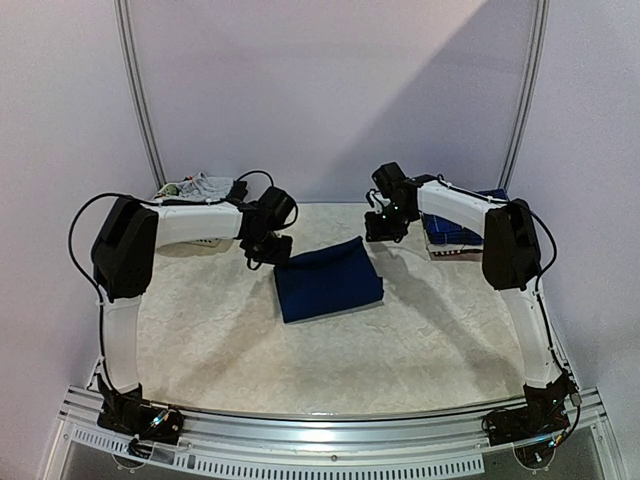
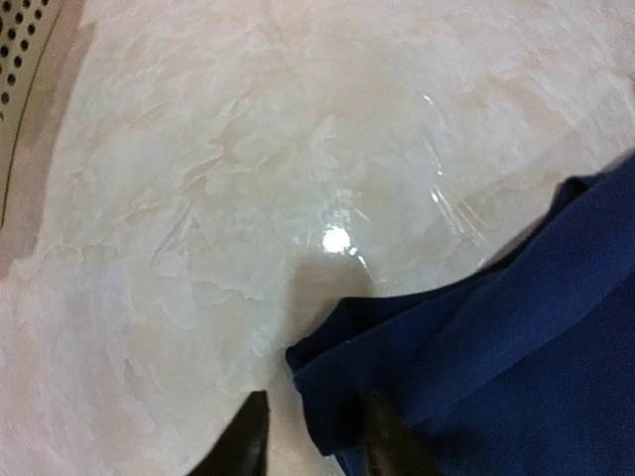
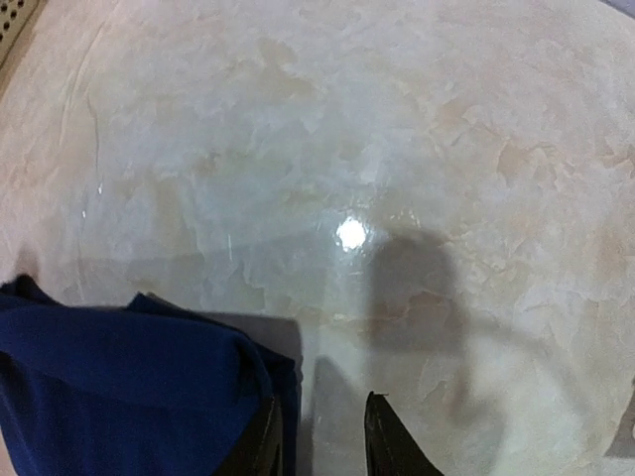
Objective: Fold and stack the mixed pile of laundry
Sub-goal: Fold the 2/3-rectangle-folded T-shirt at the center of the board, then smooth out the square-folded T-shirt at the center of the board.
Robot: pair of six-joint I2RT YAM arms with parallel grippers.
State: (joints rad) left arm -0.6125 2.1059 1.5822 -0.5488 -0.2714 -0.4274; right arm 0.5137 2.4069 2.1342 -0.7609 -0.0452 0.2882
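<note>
I see the folded navy garment [image 1: 328, 280] lying flat as a neat rectangle mid-table [image 1: 300, 360]. My left gripper [image 2: 313, 446] hangs at that garment's far left corner, jaws a little apart and gripping nothing, one finger over the cloth edge and the other over bare marble. My right gripper [image 3: 322, 441] is just off the garment's far right corner, likewise parted and holding nothing. Beyond the garment to its right sits a stack of folded pieces [image 1: 455, 235]; beyond it to the left, loose grey pieces [image 1: 205, 187]
</note>
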